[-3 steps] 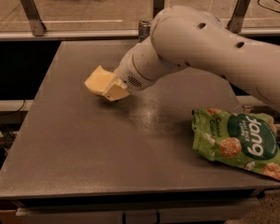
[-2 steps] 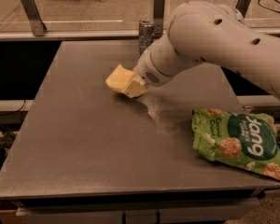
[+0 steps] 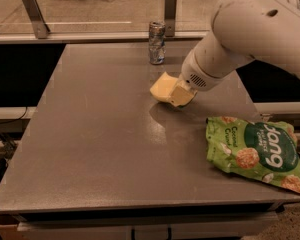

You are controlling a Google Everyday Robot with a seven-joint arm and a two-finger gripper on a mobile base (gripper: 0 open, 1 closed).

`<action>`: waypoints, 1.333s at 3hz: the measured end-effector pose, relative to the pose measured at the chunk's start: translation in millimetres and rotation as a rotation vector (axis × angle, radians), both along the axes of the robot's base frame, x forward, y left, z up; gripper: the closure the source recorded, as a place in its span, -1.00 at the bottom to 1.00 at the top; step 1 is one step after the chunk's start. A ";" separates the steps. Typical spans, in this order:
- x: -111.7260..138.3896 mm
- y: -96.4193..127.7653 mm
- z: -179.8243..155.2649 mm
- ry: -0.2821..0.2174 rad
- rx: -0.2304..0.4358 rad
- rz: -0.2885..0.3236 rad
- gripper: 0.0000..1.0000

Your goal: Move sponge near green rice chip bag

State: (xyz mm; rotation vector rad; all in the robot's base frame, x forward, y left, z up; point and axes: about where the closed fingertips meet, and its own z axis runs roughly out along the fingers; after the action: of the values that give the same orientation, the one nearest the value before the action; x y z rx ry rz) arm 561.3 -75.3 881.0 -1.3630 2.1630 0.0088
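Note:
The pale yellow sponge [image 3: 163, 87] is held just above the grey table [image 3: 90, 149], a little right of its middle. My gripper [image 3: 179, 95] is shut on the sponge's right end, with the white arm [image 3: 250, 29] reaching in from the upper right. The green rice chip bag [image 3: 255, 149] lies flat at the table's front right corner, apart from the sponge, lower right of it.
A crushed silver can [image 3: 157, 42] stands upright near the table's back edge, just behind the sponge. A metal rail with posts [image 3: 34, 14] runs behind the table. The table's front edge is near the bottom of the view.
My gripper has carried the sponge to the right across the table, closer to the green bag. The can, hidden by the arm before, now shows.

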 end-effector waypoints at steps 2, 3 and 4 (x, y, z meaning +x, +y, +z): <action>-26.8 -47.6 0.2 0.067 -0.063 -0.108 0.48; -31.8 -54.7 -5.6 0.090 -0.067 -0.127 0.01; -34.1 -57.1 -10.7 0.105 -0.065 -0.135 -0.46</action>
State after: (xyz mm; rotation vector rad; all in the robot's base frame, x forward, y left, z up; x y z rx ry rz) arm 527.2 -132.4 870.4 -1.2752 2.3576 -0.0430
